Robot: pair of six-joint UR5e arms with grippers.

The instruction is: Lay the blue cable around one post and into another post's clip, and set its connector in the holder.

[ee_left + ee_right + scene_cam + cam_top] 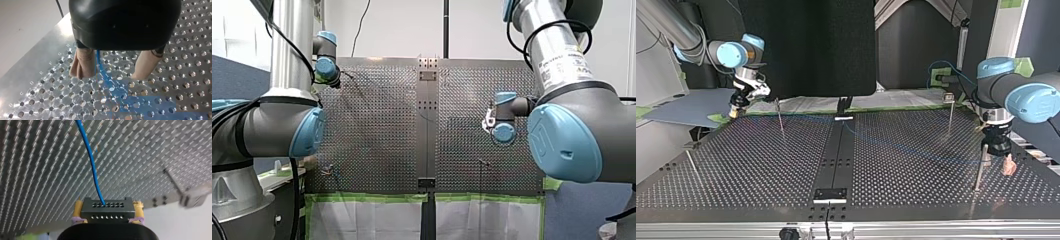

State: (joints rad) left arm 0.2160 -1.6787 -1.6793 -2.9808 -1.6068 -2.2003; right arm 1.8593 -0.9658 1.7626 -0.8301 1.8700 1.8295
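Your right gripper (108,205) pinches the connector (107,216) between its yellow pads (79,208), above the table (37,170); the cable (91,162) runs out ahead. Your left gripper (108,75) has its fingers (145,65) apart, cable between them, apparently brushing one.

My right gripper (108,204) is clamping a black connector (107,212) between its yellow pads (78,209). The blue cable (91,162) is leaving one of the connector's small holes and stretching far ahead over the perforated table (37,170). A thin post (174,183) is standing beside the gripper, well apart from the cable.
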